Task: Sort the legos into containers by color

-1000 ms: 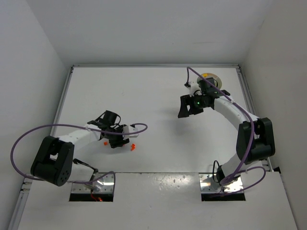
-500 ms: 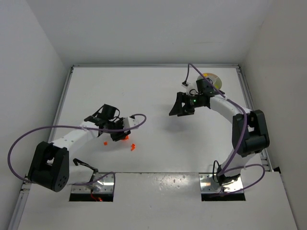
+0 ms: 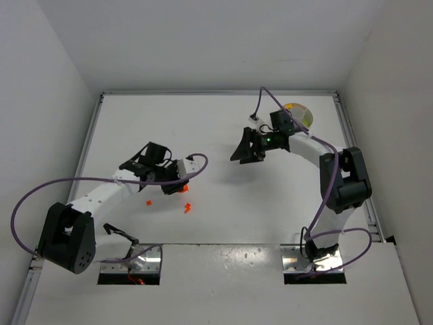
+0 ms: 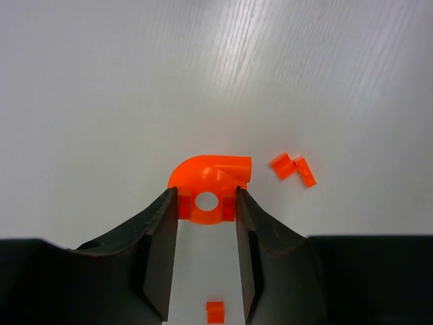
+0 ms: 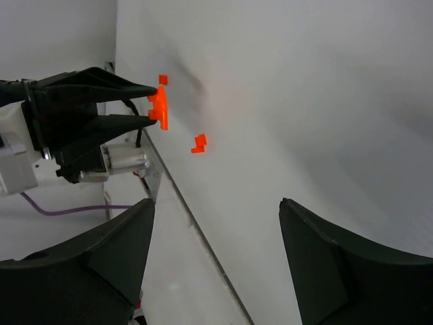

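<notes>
One white table (image 3: 223,128) carries both arms. Left arm (image 3: 101,196) reaches toward table centre; right arm (image 3: 318,152) bends leftward from the far right. Dish (image 3: 298,110) sits near the far right corner, partly hidden by the right arm, with yellow showing in it. Right gripper (image 5: 215,203) stands wide apart and holds nothing, well left of the dish. Left gripper (image 4: 206,198) is clamped on a curved orange lego (image 4: 208,177), one finger on each side. Two orange bits (image 4: 292,167) lie side by side on the table just right of it. Another bit (image 4: 215,311) lies between the fingers, nearer the wrist.
</notes>
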You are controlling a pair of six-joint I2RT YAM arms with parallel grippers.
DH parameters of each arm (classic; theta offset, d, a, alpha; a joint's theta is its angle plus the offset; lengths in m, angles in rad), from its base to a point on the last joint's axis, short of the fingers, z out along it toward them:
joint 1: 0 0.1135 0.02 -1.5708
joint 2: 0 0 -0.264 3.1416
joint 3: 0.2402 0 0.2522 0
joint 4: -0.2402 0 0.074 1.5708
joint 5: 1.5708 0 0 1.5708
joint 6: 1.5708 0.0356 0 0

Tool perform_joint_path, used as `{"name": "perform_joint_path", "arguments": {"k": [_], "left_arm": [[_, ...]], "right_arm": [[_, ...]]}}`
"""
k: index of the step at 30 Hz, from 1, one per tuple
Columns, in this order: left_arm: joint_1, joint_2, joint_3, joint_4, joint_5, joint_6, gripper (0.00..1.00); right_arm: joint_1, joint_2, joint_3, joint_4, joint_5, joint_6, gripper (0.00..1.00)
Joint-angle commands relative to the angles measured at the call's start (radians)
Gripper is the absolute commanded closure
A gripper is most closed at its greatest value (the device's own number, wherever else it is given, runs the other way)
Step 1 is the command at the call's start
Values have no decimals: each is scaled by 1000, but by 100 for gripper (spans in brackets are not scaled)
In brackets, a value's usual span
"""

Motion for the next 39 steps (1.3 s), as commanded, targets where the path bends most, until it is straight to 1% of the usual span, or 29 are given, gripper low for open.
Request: {"name": "perform_joint_path", "arguments": {"k": [1, 9, 12, 14, 18, 23, 26, 31, 35, 36, 38, 39], "left_arm": [[-30, -6, 59, 42, 46, -60, 85], [-114, 14, 131, 102, 37, -140, 85], [-125, 25, 154, 121, 37, -166, 85], [-136, 25, 154, 144, 37, -188, 87], [-136, 43, 175, 185, 37, -246, 87], [-154, 43, 185, 242, 26, -291, 88], [-163, 52, 194, 254, 26, -309, 88], [-173, 52, 203, 274, 26, -318, 88], [-182, 62, 212, 274, 17, -318, 88], [-182, 62, 212, 274, 17, -318, 88], [-182, 62, 212, 283, 17, -318, 89], [-182, 62, 212, 283, 8, -318, 89]], "right_arm": [[40, 29, 65, 64, -81, 32, 25], [123, 92, 128, 82, -110, 43, 25], [148, 121, 158, 93, -133, 52, 25], [180, 138, 187, 104, -147, 64, 28], [206, 187, 198, 185, -184, 139, 35], [233, 223, 198, 219, -196, 205, 36], [244, 234, 198, 277, -217, 259, 38], [253, 244, 220, 286, -227, 268, 41], [263, 254, 220, 320, -248, 291, 51], [272, 254, 220, 334, -260, 302, 58], [272, 254, 220, 343, -260, 302, 65], [272, 254, 220, 343, -269, 302, 73]]}}
